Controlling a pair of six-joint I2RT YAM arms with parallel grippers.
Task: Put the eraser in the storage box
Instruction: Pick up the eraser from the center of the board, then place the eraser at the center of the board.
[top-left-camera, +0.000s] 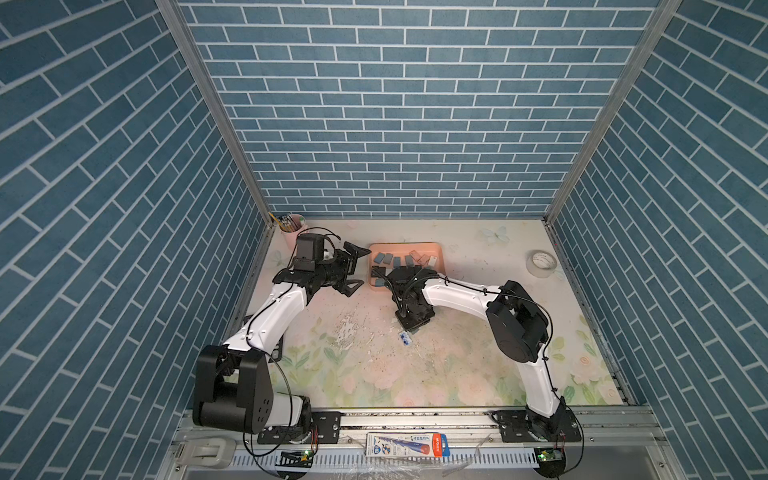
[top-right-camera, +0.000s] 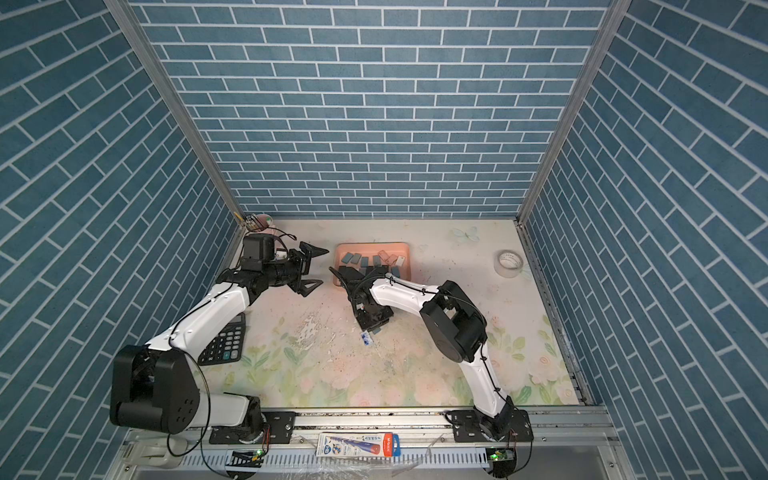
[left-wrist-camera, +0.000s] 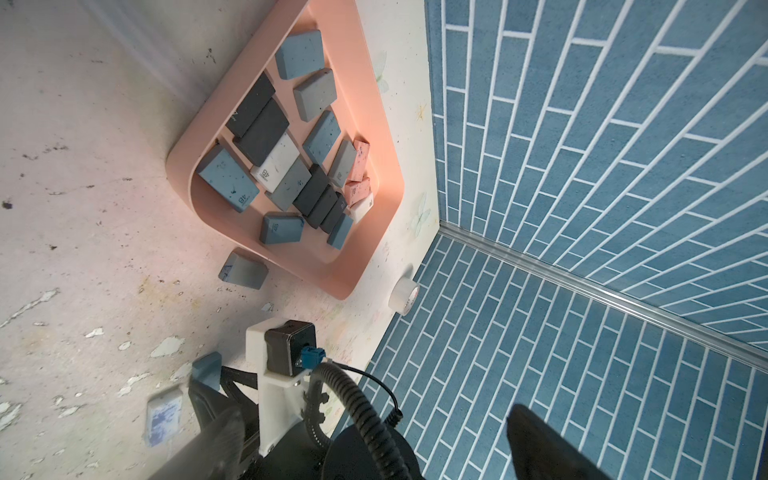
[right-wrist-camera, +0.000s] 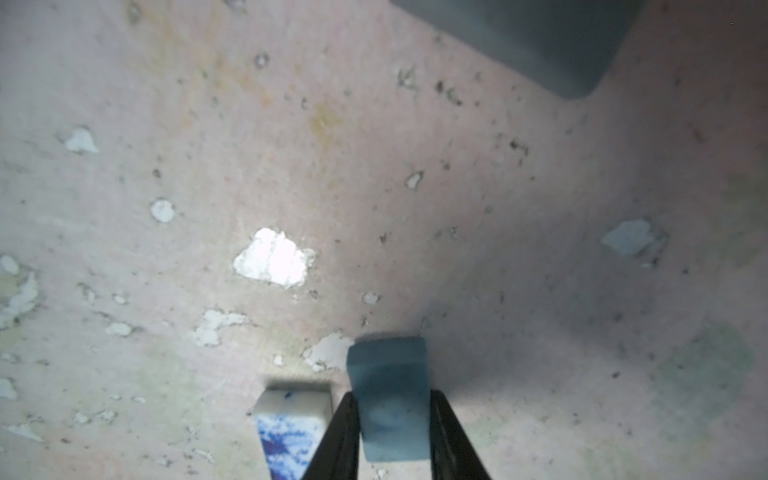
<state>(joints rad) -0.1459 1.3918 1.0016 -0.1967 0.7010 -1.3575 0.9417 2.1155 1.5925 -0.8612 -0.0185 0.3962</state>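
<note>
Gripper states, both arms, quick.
Left gripper: open, empty.
Right gripper: closed on the blue eraser.

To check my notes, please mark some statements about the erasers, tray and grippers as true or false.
The right gripper is closed on a blue-grey rectangular eraser. True.
The shallow salmon-pink plastic storage box is empty. False: it holds many erasers.
The left gripper is open, holding nothing. True.
The white tape roll lies inside the storage box. False: it stands on the table, apart from it.
</note>
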